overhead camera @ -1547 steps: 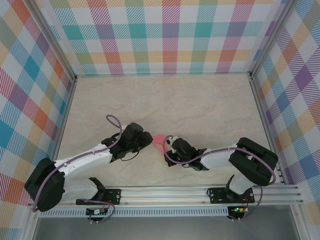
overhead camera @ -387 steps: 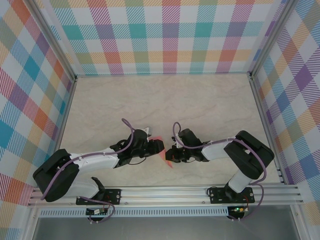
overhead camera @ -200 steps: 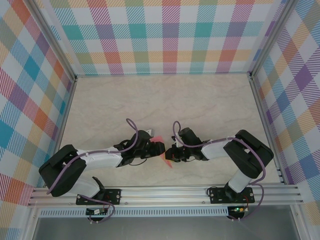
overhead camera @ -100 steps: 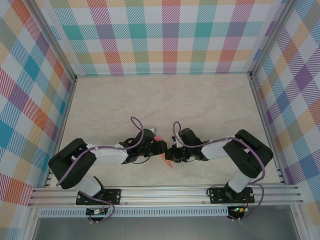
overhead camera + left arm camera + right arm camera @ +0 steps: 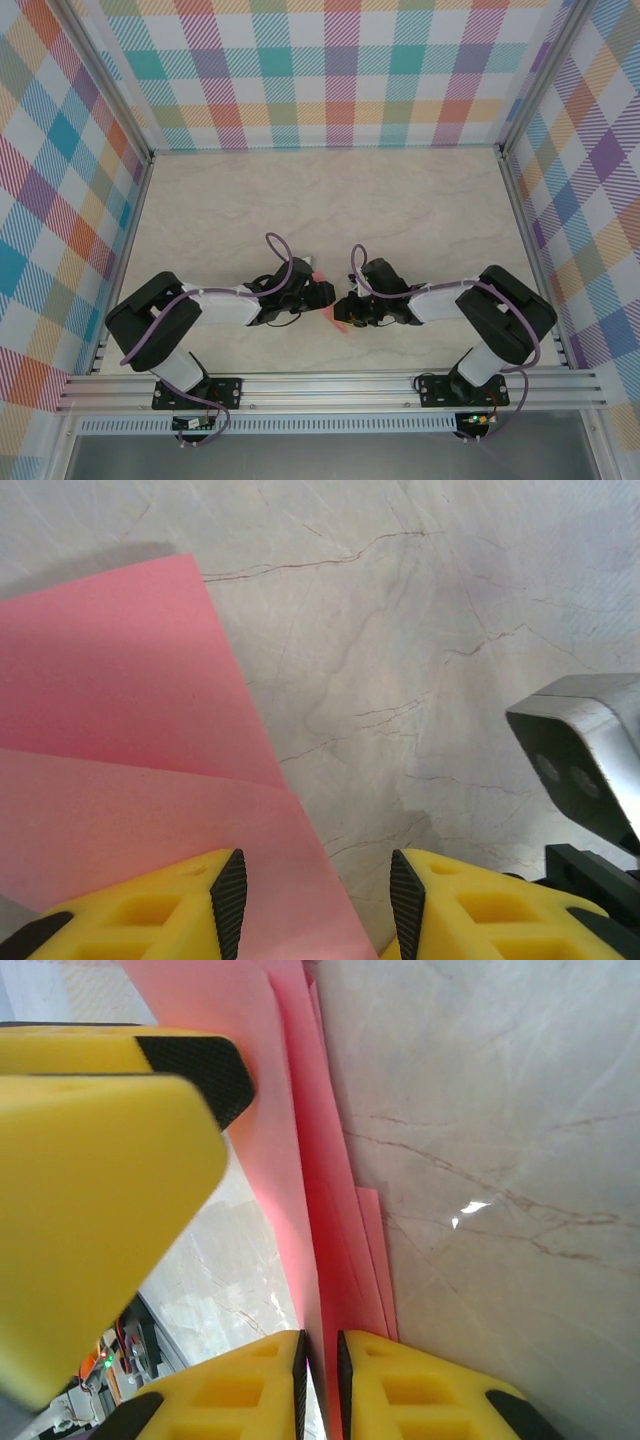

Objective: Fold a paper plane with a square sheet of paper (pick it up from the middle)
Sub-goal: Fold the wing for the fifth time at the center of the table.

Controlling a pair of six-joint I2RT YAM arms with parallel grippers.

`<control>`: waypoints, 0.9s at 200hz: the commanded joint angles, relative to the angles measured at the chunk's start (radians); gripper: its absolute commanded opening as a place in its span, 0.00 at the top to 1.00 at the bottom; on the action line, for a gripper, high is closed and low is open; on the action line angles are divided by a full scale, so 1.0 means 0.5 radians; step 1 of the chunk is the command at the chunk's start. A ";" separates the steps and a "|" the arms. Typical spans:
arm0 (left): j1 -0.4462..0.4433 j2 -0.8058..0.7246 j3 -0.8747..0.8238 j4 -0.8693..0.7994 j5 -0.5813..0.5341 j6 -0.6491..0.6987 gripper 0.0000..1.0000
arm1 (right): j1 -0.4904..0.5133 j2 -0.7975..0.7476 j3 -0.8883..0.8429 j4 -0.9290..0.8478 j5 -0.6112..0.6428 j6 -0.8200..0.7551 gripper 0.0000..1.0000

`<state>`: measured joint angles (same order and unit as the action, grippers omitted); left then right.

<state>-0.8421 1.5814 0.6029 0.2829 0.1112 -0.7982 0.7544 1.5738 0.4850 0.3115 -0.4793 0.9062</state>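
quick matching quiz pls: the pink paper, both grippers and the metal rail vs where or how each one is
1 folded salmon-pink paper sheet
2 left gripper
3 right gripper
4 silver aluminium rail

a jaws wide apart
b along the near edge
c between both grippers
d jaws nearly together around pink edge

Pairs: 1-c, 2-a, 3-d, 4-b
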 commanded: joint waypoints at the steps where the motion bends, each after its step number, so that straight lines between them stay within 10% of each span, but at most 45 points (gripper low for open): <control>1: -0.015 0.036 0.048 -0.062 -0.018 0.056 0.56 | -0.008 -0.088 -0.017 -0.071 0.008 0.014 0.80; 180: -0.012 0.003 0.031 -0.155 -0.090 -0.016 0.56 | 0.034 -0.021 -0.116 -0.179 -0.055 -0.205 0.91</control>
<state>-0.8452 1.5902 0.6071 0.2646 0.1120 -0.7959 0.7586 1.5444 0.4614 0.2489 -0.4789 0.8364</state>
